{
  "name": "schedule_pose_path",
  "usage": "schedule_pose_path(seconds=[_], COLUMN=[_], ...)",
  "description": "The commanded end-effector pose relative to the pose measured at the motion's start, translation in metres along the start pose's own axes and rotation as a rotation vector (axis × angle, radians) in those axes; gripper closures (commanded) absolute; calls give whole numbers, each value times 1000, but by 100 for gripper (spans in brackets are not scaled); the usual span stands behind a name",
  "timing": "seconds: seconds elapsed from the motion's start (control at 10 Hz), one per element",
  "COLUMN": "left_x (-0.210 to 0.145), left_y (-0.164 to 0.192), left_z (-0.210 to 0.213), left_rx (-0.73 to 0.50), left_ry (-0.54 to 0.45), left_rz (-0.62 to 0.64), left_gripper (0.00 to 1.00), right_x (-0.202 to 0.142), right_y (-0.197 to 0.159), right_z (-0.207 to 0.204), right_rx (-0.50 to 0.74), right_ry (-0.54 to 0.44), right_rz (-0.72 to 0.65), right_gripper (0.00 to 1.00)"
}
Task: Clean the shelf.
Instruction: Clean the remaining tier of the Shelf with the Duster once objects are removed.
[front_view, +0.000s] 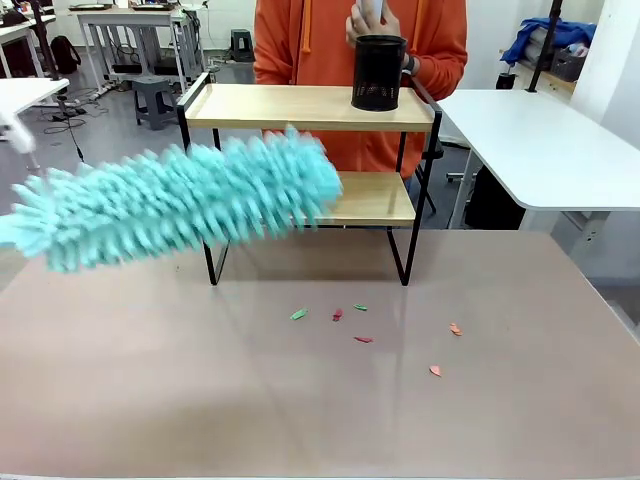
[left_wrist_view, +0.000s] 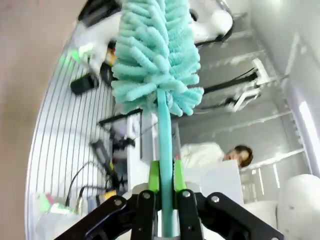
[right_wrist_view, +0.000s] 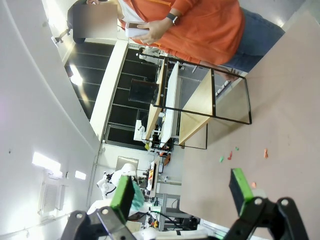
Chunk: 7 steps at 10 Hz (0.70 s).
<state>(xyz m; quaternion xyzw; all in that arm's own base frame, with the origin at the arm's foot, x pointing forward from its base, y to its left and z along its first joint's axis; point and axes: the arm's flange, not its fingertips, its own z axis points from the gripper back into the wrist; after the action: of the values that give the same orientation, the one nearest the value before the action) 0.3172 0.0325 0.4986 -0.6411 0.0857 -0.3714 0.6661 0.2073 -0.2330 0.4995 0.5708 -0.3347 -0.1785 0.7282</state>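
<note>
The shelf (front_view: 300, 105) stands at the far middle of the surface (front_view: 300, 420), directly in front of a person. A black mesh cup (front_view: 379, 72) is set on the right end of its top board, and the person's hand (front_view: 372, 22) is seen just above it. The left arm's jaws are clamped on the handle (left_wrist_view: 165, 135) of a teal fluffy duster (front_view: 170, 205). Its blurred head is held across the front of the shelf's left side, level with the lower board. The right arm's jaws are spread wide, with nothing held. The dusting step is judged to be finished. Next, the head must be drawn away to the left, clear of the shelf. Small coloured scraps (front_view: 363, 339) are scattered on the surface in front of the shelf.
</note>
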Motion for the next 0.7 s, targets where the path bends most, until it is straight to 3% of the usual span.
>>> schedule_pose_path(seconds=[0.0,0.1,0.2,0.4,0.5,0.6], left_x=[-63,-79,-87,-94,-92,-86], left_y=[-46,-48,-45,-41,-35,-26], left_z=[55,70,81,96,102,104], left_rx=[-163,-177,-91,5,107,270], left_ry=[-296,-495,-709,-960,-1062,-1101], left_rz=[-208,-246,-206,-159,-51,80], left_gripper=[88,88,88,88,88,88], right_x=[3,3,3,3,3,3], right_y=[1,1,1,1,1,1], right_z=[-1,-1,-1,-1,-1,-1], right_rx=[21,21,21,21,21,21], right_ry=[-15,-15,-15,-15,-15,-15], right_rz=[28,28,28,28,28,28], right_gripper=[0,0,0,0,0,0])
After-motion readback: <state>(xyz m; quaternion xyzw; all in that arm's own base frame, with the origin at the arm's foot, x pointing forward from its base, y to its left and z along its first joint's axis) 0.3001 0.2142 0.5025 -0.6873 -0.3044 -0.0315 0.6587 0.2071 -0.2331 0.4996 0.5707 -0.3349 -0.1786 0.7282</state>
